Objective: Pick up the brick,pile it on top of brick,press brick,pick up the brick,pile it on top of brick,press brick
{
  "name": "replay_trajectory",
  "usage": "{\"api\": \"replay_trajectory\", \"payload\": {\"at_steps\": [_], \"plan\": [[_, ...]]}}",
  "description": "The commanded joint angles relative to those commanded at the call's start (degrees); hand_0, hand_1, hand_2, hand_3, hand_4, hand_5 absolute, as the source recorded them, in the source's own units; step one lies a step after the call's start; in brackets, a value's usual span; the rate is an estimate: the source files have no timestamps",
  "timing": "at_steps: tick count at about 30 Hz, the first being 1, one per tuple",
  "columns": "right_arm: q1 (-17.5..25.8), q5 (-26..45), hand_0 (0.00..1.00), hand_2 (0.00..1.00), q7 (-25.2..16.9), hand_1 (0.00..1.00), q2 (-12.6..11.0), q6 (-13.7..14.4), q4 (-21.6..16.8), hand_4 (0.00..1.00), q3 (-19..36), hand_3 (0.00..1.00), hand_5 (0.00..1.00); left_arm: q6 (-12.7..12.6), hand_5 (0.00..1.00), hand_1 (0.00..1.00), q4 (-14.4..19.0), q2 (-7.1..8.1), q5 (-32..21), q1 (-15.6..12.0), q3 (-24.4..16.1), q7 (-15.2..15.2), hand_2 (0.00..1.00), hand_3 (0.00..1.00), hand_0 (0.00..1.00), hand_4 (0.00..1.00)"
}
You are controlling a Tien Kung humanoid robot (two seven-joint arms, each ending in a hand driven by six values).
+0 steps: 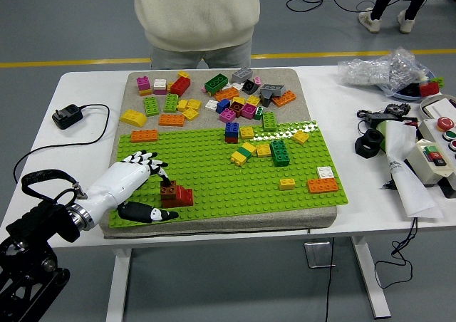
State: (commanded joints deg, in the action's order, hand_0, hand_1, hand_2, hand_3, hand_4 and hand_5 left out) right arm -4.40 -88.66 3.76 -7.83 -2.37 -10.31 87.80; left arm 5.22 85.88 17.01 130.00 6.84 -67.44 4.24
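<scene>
The left hand comes in from the lower left corner and lies over the near left part of the green baseplate; its white back is turned up, the fingers are spread like a fan, and one black fingertip reaches down to the top of the small brown brick; the thumb lies flat on the plate, just in front of the bricks; the hand does not close around anything; the brown brick stands on the left end of the red brick, and both sit on the baseplate close to its near edge; the baseplate rests on a grey mat on the white table; in the middle of the plate there are a dark green brick, a blue brick and some yellow ones; an orange brick is near the right edge; many loose bricks of mixed colours lie on the far part of the mat; a person in a cream sweater stands at the far side of the table; the person's hands are not visible; a black power adapter with its cable lies on the table to the left of the mat
</scene>
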Motion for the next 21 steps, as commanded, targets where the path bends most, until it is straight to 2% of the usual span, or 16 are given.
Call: {"api": "replay_trajectory", "payload": {"at_steps": [21], "plan": [[-0.1, 0.3, 0.761, 0.718, 0.0, 0.676, 0.0, 0.1, 0.0, 0.998, 0.0, 0.737, 0.683, 0.3, 0.575, 0.998, -1.1, -0.61, 0.0, 0.0, 0.1, 0.1, 0.866, 0.6, 0.998, 0.992]]}}
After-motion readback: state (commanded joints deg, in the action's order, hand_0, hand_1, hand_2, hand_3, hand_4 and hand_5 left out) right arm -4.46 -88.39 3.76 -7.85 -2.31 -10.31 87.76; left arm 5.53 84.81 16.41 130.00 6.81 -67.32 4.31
